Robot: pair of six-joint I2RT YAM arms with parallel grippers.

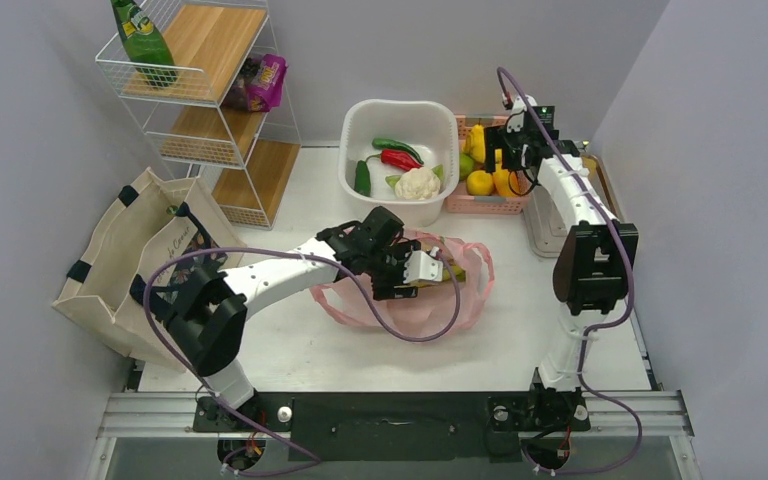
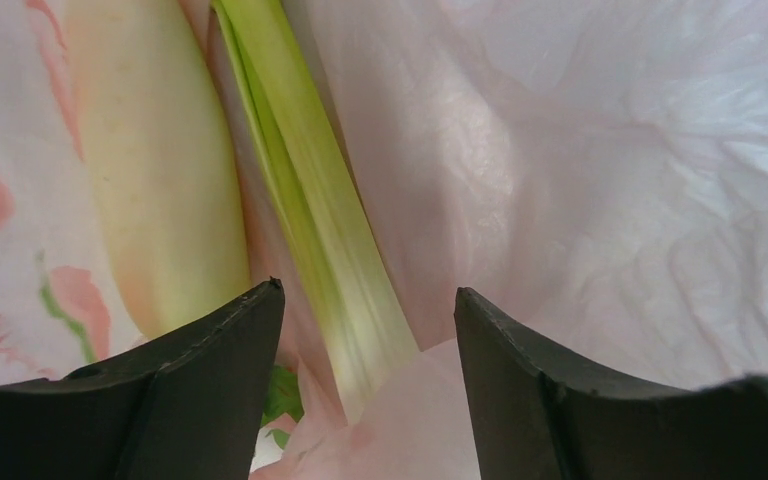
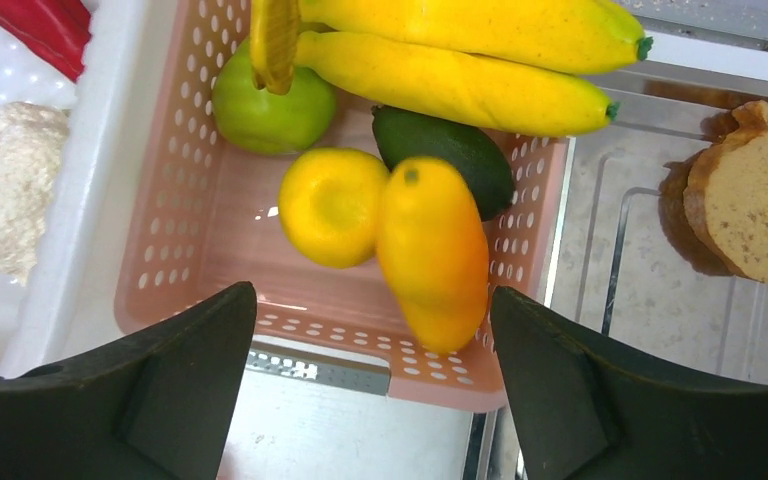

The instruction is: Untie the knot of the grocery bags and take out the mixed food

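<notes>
Risk: thin translucent pink plastic bag (image 1: 465,290) film bunches against the long pale-green leafy stalk (image 2: 310,200), so I might pinch both and drag everything.
Bag look: crumpled, slack, mid-table; can't see a knot.
Left gripper (image 2: 370,295): jaws apart astride stalk, nothing gripped.
Right gripper (image 3: 372,300): wide, empty, over pink perforated basket (image 3: 190,240).

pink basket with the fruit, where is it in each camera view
Top external: pink basket at the back, right of centre.
Left wrist: not in it.
Right wrist: pink basket fills the upper middle.
Shared landmark: cauliflower, just left of the basket in both.
</notes>
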